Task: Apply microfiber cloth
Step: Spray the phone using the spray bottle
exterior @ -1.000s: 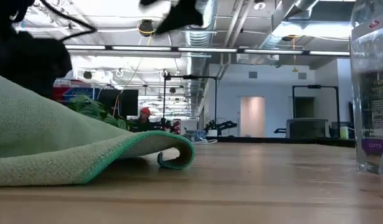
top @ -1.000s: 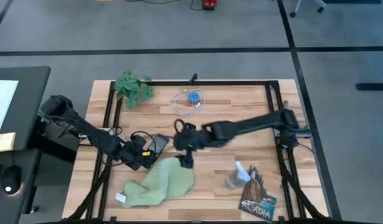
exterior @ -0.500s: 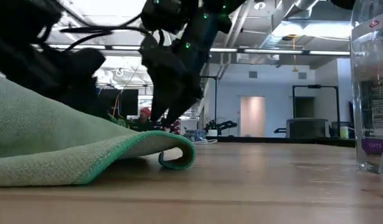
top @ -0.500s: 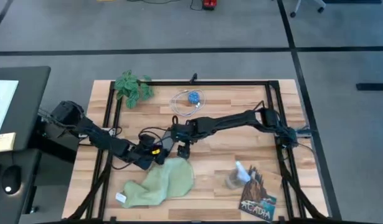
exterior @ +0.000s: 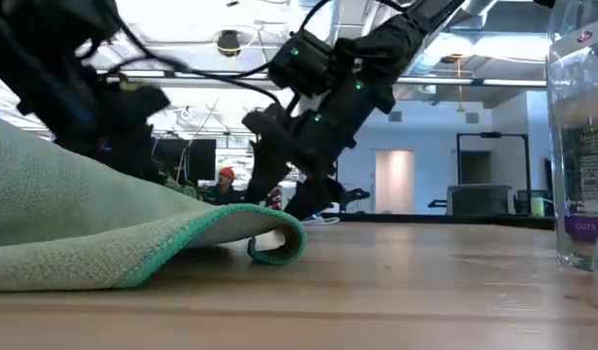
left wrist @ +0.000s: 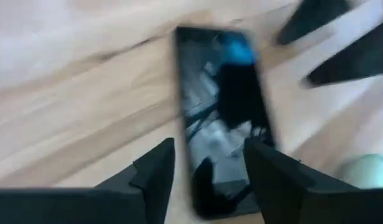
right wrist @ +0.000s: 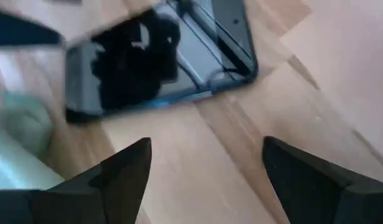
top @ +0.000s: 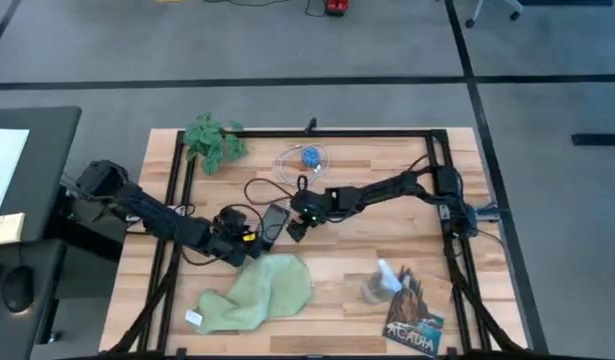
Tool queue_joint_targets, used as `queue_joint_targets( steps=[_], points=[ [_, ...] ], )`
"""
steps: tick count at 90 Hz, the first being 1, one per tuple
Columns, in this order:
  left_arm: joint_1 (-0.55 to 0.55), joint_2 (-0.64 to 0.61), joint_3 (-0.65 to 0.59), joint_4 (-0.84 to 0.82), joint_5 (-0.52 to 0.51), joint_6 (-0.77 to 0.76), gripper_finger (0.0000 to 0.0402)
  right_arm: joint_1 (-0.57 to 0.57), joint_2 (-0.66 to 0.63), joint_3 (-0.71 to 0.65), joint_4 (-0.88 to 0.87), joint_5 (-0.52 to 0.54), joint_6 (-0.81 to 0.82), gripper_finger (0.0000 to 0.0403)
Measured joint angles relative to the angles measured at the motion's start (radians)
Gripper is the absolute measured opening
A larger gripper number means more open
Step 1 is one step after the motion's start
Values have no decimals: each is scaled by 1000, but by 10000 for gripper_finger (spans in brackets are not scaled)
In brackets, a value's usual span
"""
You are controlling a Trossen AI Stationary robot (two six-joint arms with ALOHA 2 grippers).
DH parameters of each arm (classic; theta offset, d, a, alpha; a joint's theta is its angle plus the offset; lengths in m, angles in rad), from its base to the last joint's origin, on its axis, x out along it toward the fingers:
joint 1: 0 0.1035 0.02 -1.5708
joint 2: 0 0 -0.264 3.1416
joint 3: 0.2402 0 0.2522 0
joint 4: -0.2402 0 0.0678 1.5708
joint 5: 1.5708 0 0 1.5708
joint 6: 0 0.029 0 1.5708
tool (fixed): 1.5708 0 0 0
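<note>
**Two grippers meet at a black phone beyond the cloth**

A pale butcher-block wooden table (top: 337, 270) with a black frame stands on grey floor; the low view looks across it into a bright workshop hall. Nearest the front edge lies the crumpled pale sage-green microfiber cloth (top: 257, 295), its darker green hem curled up in the low view (exterior: 133, 228), a small white tag (top: 194, 319) at its corner. To its right stand a clear plastic bottle (top: 385, 280) and a printed booklet (top: 415, 322). Just past the cloth lies a flat black rectangular phone (top: 275, 223). The left gripper (top: 249, 238) sits beside it, fingers (left wrist: 157, 174) spread narrowly around the phone's end. The right gripper (top: 299, 228) flanks the other side, fingers (right wrist: 126, 174) wide apart. Farther back lie a white coiled cable (top: 302, 165) and a dark green leafy plant (top: 213, 142).
</note>
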Motion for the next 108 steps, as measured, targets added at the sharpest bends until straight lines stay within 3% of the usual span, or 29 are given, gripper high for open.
queue_joint_targets(
  steps=[10, 35, 44, 55, 79, 92, 108],
  points=[
    [33, 39, -24, 76, 85, 31, 117, 0, 0, -16, 38, -3, 54, 290],
    [45, 120, -34, 449, 120, 179, 65, -10, 3, -24, 73, -28, 97, 290],
    [50, 162, -34, 514, 115, 193, 57, -10, 3, -24, 73, -35, 96, 290],
    [53, 192, -33, 531, 109, 203, 56, -13, 3, -24, 63, -59, 71, 291],
    [43, 132, -32, 500, 76, 185, 55, -9, -10, -24, 21, -132, 84, 291],
    [60, 197, -32, 529, 113, 177, 55, 4, 17, -24, 80, -144, 117, 291],
    [66, 310, -29, 678, 114, 195, 55, 8, 42, -26, 143, -159, 143, 291]
  ],
)
